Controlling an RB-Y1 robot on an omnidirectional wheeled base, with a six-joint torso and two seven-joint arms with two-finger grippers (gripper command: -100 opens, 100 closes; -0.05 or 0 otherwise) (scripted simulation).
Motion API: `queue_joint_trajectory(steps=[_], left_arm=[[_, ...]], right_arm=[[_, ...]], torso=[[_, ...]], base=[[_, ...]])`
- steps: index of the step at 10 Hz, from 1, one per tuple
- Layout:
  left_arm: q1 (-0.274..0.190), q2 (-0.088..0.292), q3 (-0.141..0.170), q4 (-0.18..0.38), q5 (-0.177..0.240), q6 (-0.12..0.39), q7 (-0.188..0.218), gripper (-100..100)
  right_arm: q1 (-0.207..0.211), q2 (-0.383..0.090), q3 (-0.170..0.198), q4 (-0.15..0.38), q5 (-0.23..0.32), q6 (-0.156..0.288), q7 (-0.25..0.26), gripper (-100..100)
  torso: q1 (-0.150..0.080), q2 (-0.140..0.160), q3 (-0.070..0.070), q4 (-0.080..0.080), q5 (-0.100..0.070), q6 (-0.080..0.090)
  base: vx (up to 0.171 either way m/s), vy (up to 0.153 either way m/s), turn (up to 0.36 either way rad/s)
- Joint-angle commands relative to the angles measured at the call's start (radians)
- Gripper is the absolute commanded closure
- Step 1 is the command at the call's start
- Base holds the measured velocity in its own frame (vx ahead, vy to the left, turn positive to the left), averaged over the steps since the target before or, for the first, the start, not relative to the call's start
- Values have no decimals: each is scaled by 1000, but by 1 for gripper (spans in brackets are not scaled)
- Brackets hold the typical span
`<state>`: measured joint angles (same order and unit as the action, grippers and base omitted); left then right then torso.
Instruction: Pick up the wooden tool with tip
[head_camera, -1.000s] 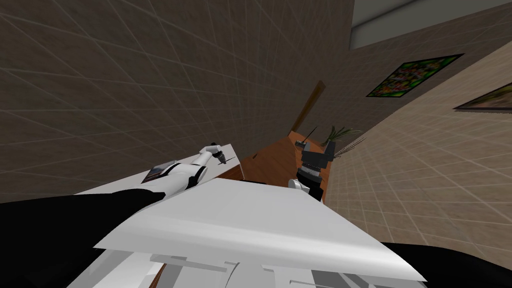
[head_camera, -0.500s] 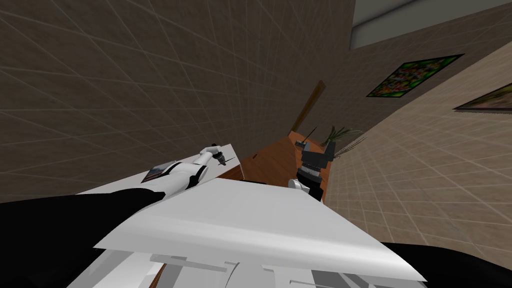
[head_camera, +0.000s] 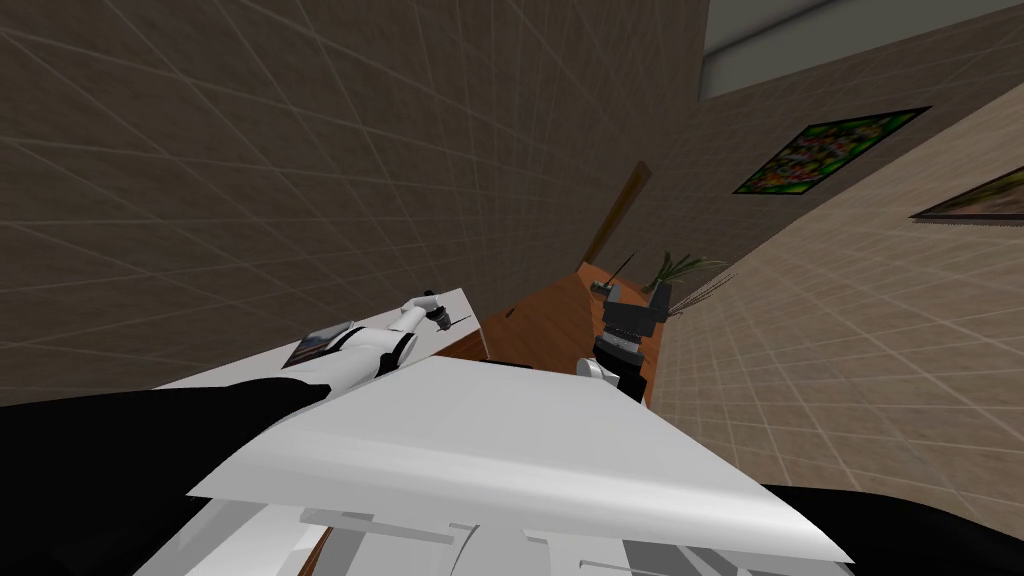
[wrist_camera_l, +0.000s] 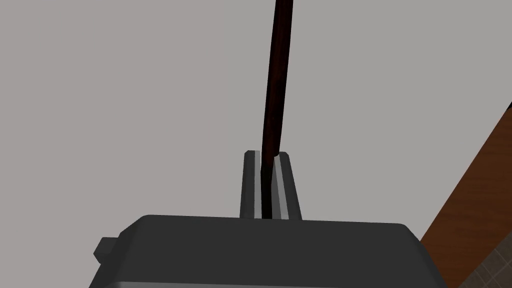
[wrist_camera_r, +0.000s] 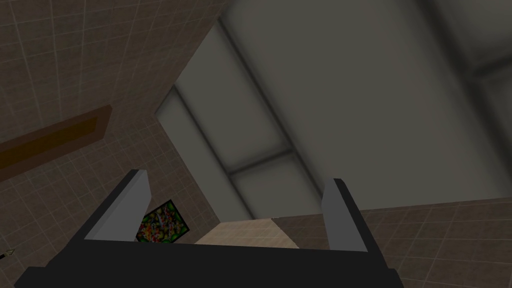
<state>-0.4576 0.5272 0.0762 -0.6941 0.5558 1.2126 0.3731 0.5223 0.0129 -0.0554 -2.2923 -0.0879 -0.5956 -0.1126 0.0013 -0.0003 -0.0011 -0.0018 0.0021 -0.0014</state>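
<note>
Jaws: left gripper (wrist_camera_l: 267, 155) pinched tight on the dark wooden tool (wrist_camera_l: 276, 75); right gripper (wrist_camera_r: 237, 177) spread wide.
Surface: pale grey top (wrist_camera_l: 125, 100), brown wooden table (wrist_camera_l: 475, 190) just beside.
Room: tiled brown walls (head_camera: 250, 150).
Tool axis: in line with the left fingers, running straight out beyond their tips.

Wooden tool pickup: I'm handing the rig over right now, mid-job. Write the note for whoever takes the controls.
Left gripper: shut on the wooden tool, a thin dark brown rod that runs out past the fingertips, above the white tabletop.
Right gripper: open, holding nothing, up by the brown wooden surface.
Done: the grasp is made.
Left: the lift. I cannot tell whether the tool has cleared the tabletop, so check that, then raise it straight up.
</note>
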Motion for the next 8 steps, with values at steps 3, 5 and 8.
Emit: queue_joint_trajectory(steps=[3, 5, 8], left_arm=[[1, -1, 0, 0, 0, 1, 0, 100], [-6, 14, -3, -25, 7, 35, 11, 100], [-2, 17, -4, -44, 8, 45, 18, 0]], right_arm=[[0, 0, 0, 0, 0, 0, 0, 0], [0, 0, 0, 0, 0, 0, 0, 0], [0, 0, 0, 0, 0, 0, 0, 0]], torso=[[1, 0, 0, 0, 0, 0], [1, -1, 0, 0, 0, 0], [1, 0, 0, 0, 0, 0]], base=[[0, 0, 0], [2, 2, -8], [-2, 2, -6]])
